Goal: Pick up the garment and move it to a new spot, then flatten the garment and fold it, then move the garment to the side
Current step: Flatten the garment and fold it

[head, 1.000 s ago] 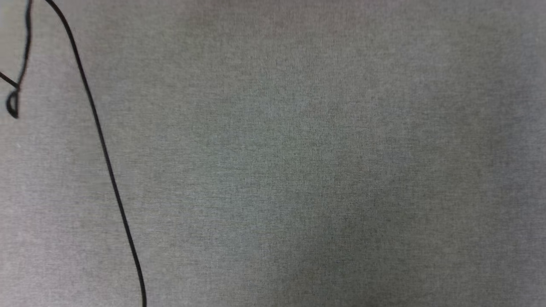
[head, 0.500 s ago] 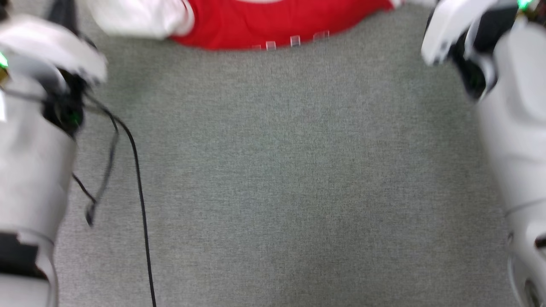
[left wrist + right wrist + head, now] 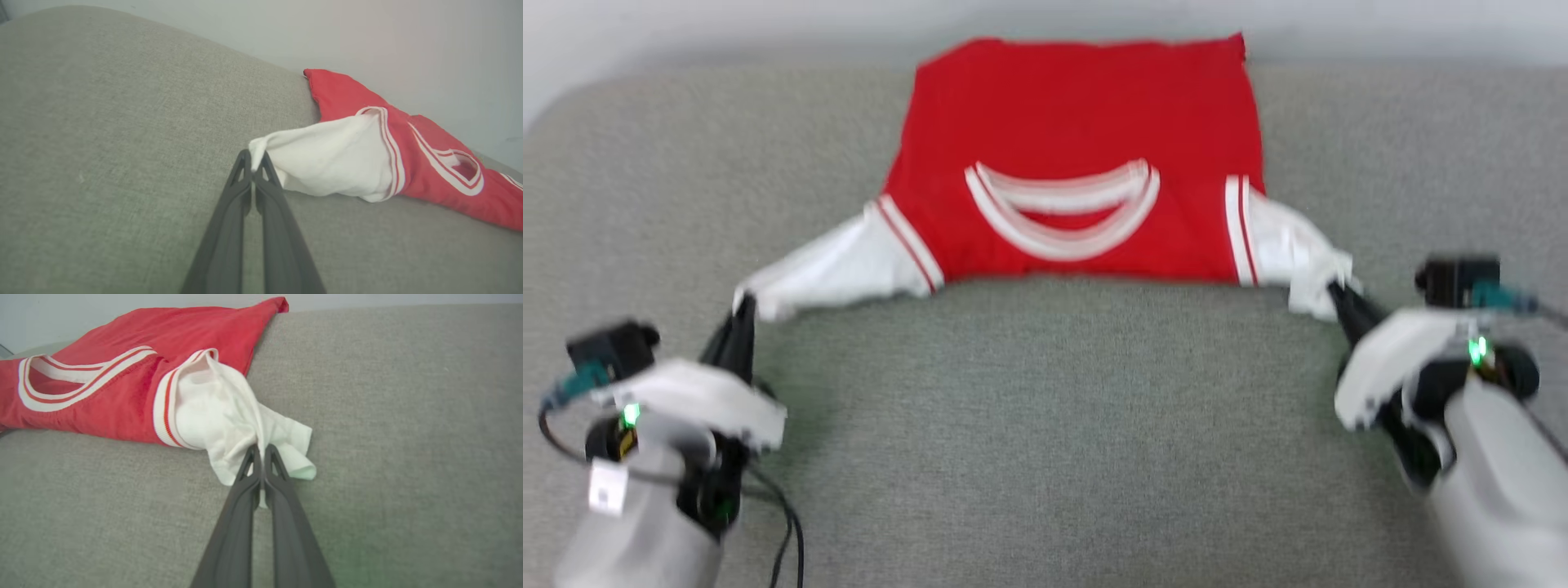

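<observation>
Our left pincer (image 3: 742,310) and right pincer (image 3: 1333,291) are each closed on a white sleeve end of the shirt (image 3: 1078,122), which lies stretched left to right on the grey surface (image 3: 1045,425), just beyond both and between them.

The head camera looks steeply down from above on the whole shirt (image 3: 1078,122) and the grey fabric surface (image 3: 1045,457). The wrist cameras sit low and close: the left faces the left sleeve (image 3: 327,163), the right the right sleeve (image 3: 212,408). All three views share the neckline (image 3: 1062,237).
</observation>
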